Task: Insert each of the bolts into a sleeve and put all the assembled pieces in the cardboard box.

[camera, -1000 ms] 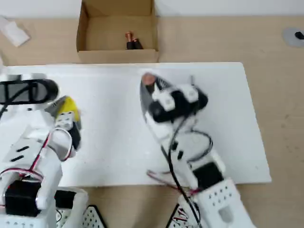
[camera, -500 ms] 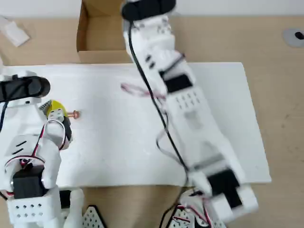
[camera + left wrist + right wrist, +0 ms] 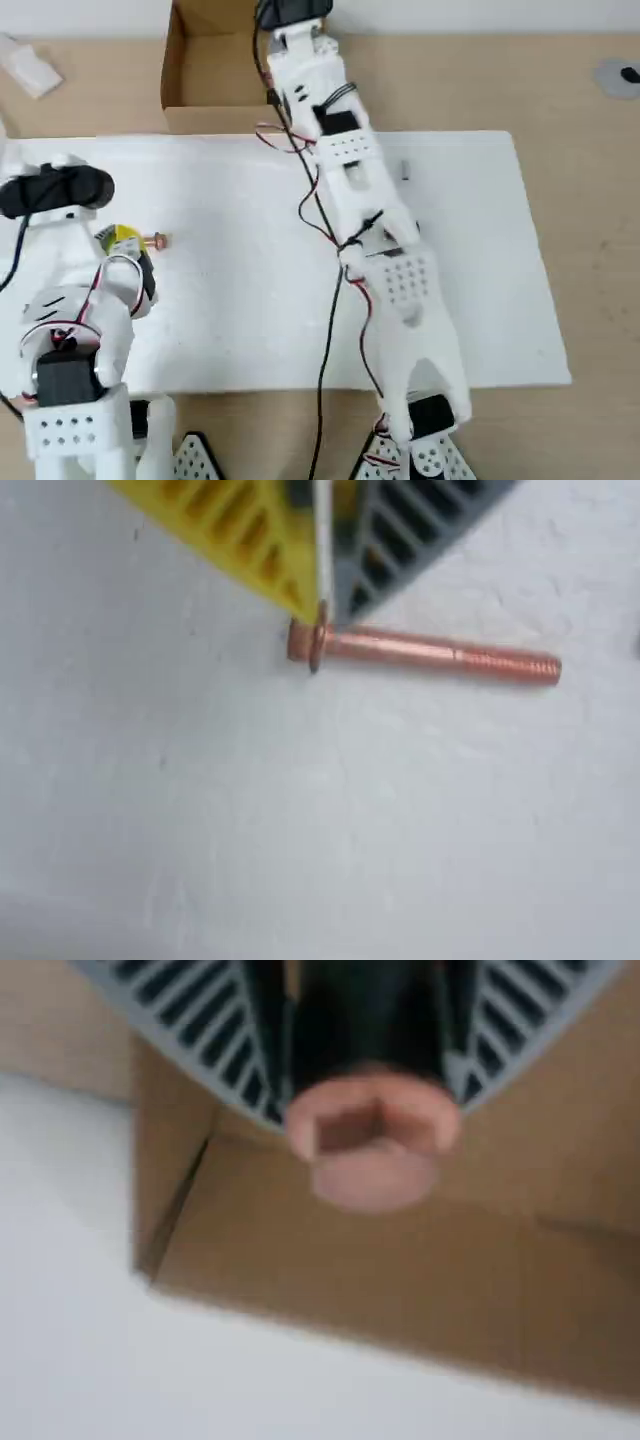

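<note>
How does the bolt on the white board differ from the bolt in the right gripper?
The board bolt is bare and lies flat on the white board; the gripper bolt sits in a black sleeve, held by the right gripper at the cardboard box. Both are copper-coloured with flanged heads.

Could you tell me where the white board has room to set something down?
Free: the white board right of the right arm, save a small grey piece, and between that arm and the bolt. Crowded: by the left gripper and cardboard box.
</note>
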`<state>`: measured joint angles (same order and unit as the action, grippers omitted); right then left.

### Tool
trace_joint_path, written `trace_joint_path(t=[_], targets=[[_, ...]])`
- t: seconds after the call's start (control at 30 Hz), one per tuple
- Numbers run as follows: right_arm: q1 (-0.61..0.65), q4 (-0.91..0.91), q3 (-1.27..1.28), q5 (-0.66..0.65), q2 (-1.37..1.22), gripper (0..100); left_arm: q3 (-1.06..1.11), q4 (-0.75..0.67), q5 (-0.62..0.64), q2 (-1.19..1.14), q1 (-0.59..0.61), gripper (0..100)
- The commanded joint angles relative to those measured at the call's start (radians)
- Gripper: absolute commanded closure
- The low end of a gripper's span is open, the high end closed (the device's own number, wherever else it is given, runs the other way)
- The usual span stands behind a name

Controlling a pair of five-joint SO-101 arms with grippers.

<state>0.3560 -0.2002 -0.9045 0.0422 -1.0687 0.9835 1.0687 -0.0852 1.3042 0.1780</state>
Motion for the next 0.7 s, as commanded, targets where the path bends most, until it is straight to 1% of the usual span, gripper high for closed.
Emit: trace_joint_path(t=[0.0,0.17,0.33,0.47,0.53,0.67], targets=[[-0.016,0.012,-0.278,-0.031,-0.131,98.8,0.006,-0.020,-0.011,0.008,0.011,99],[-0.019,-0.109,-0.498,-0.041,-0.300,98.6,0.012,-0.021,-0.009,0.008,0.009,99],[-0.007,-0.292,-0.616,-0.140,-0.384,98.6,0.014,-0.021,-0.008,0.008,0.008,99],[0.002,-0.374,-0.671,-0.196,-0.420,98.1,0.044,-0.023,-0.012,0.008,0.008,99],[0.007,-0.413,-0.685,-0.207,-0.426,93.6,0.051,-0.023,-0.012,0.008,0.008,99],[0.019,-0.473,-0.705,-0.203,-0.427,78.6,0.048,-0.023,-0.009,0.008,0.009,99]])
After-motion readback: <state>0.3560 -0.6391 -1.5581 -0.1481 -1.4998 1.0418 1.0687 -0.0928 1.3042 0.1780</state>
